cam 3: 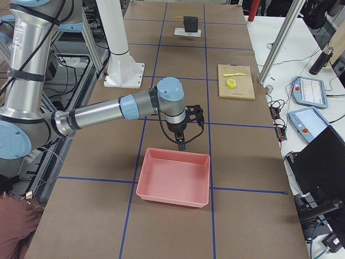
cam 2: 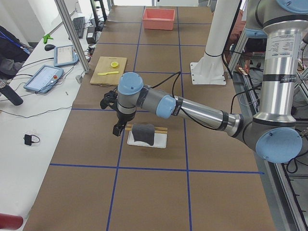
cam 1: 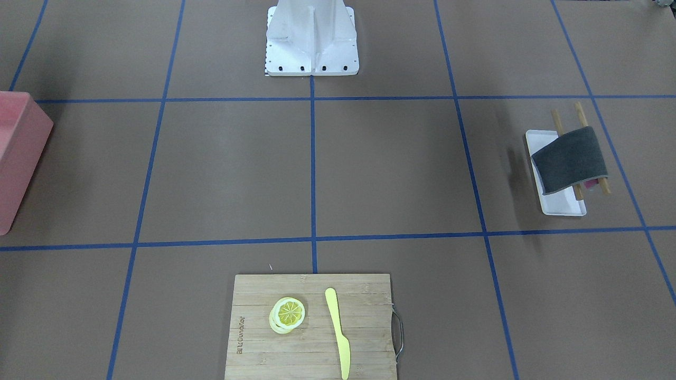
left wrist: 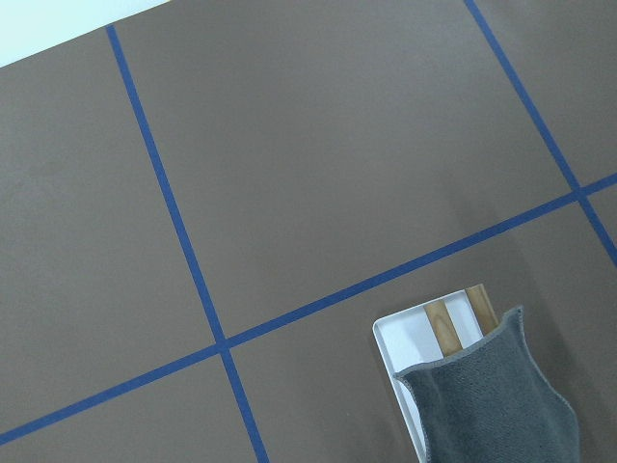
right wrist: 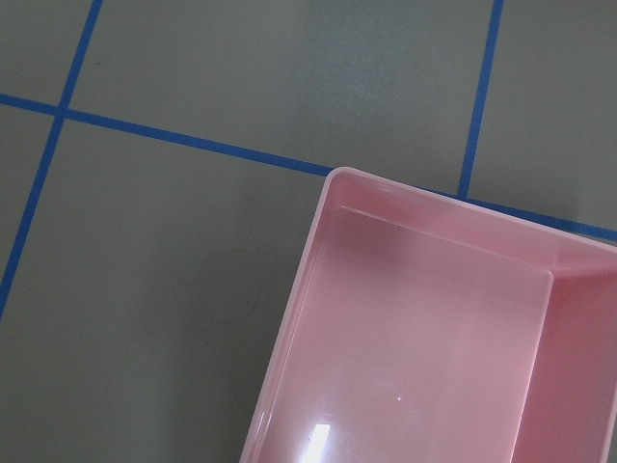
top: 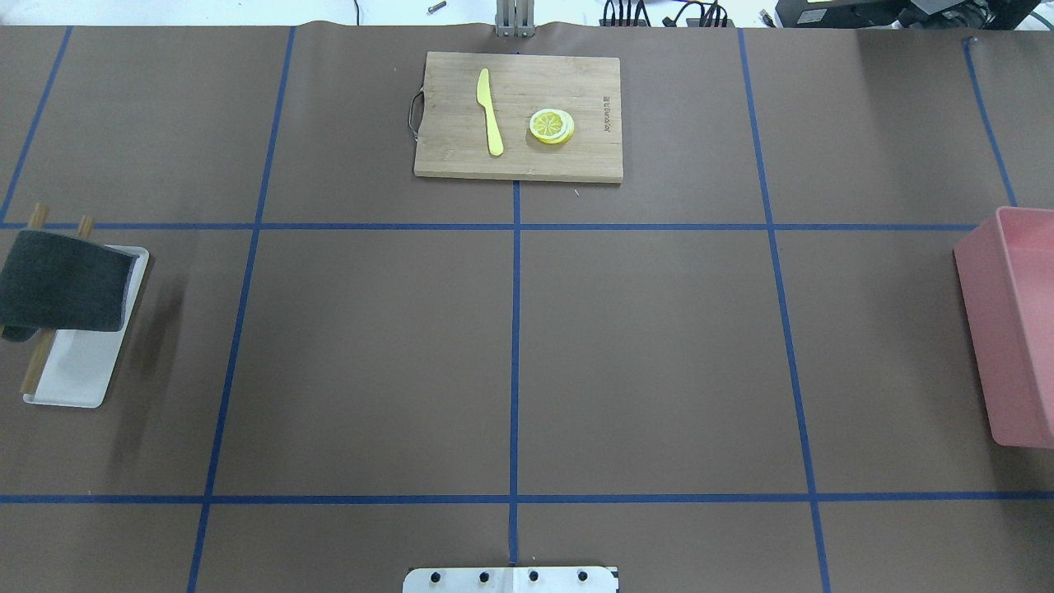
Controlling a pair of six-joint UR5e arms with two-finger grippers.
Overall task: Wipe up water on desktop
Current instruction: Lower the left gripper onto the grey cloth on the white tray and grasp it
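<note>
The brown desktop (top: 659,354) carries a grid of blue tape lines. A dark grey cloth (top: 66,280) hangs over two wooden rails above a white tray (top: 70,379) at the desktop's left end; it also shows in the left wrist view (left wrist: 492,405). A faint rounded outline, like a thin water puddle (right wrist: 227,285), lies on the desktop beside the pink bin. My left gripper (cam 2: 117,131) hovers just beside the cloth. My right gripper (cam 3: 181,144) hovers by the bin's inner edge. I cannot tell whether either is open or shut.
A pink bin (top: 1009,329) stands at the right end. A bamboo cutting board (top: 519,115) with lemon slices (top: 552,126) and a yellow knife (top: 490,111) lies at the far middle. The white robot base (cam 1: 311,39) is on the near side.
</note>
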